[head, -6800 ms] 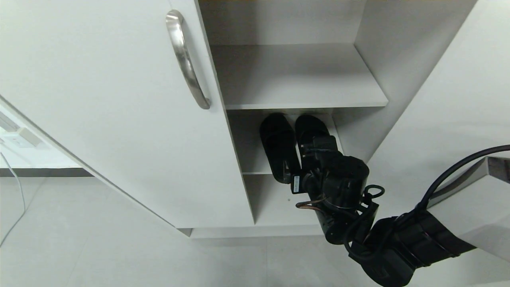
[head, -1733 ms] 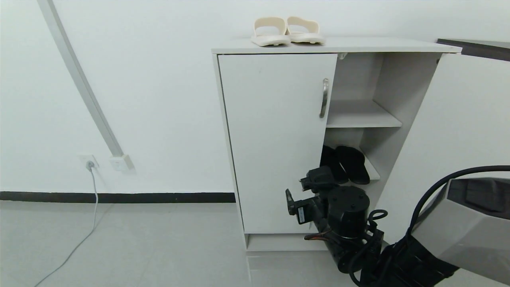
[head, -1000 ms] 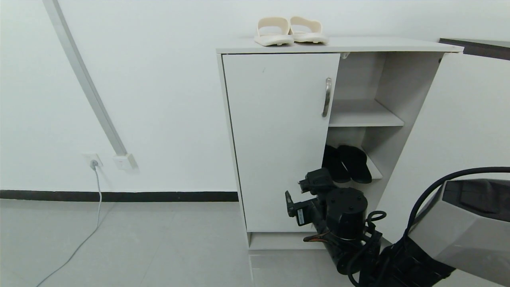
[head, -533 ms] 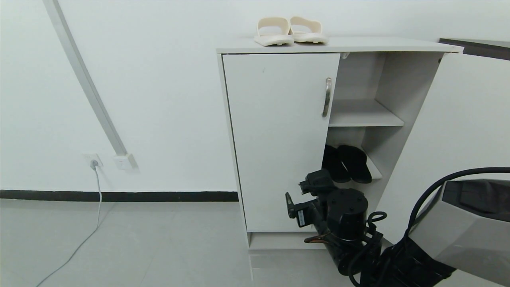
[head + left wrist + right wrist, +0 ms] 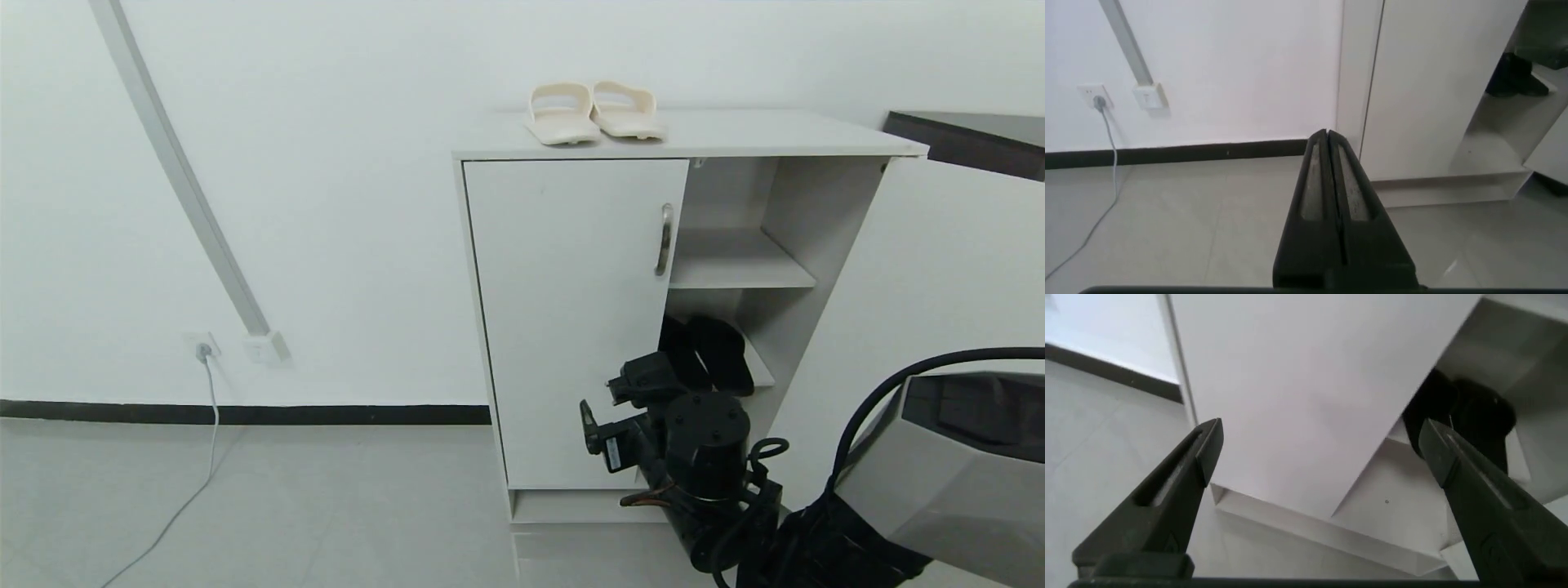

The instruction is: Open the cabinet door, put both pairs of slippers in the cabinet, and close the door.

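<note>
A white cabinet (image 5: 571, 327) has its left door shut and its right door (image 5: 922, 310) swung open. The beige slippers (image 5: 592, 110) lie side by side on the cabinet's top. The black slippers (image 5: 710, 351) rest on the lower shelf inside and also appear as black slippers (image 5: 1466, 412) past the shut door's edge. My right gripper (image 5: 612, 404) is open and holds nothing, low in front of the shut door's bottom corner; its fingers stand wide apart around the gripper midpoint (image 5: 1321, 429). My left gripper (image 5: 1328, 135) is shut and empty, low over the floor left of the cabinet.
The upper shelf (image 5: 735, 261) is bare. A metal handle (image 5: 664, 238) runs down the shut door's edge. A wall socket with a cable (image 5: 202, 351) and a slanted grey conduit (image 5: 188, 188) are on the left wall. Open floor lies left of the cabinet.
The head camera pulled back from the cabinet, then rose a little. My right gripper, once at the black slippers on the shelf, is now withdrawn and open; the slippers stay on the shelf.
</note>
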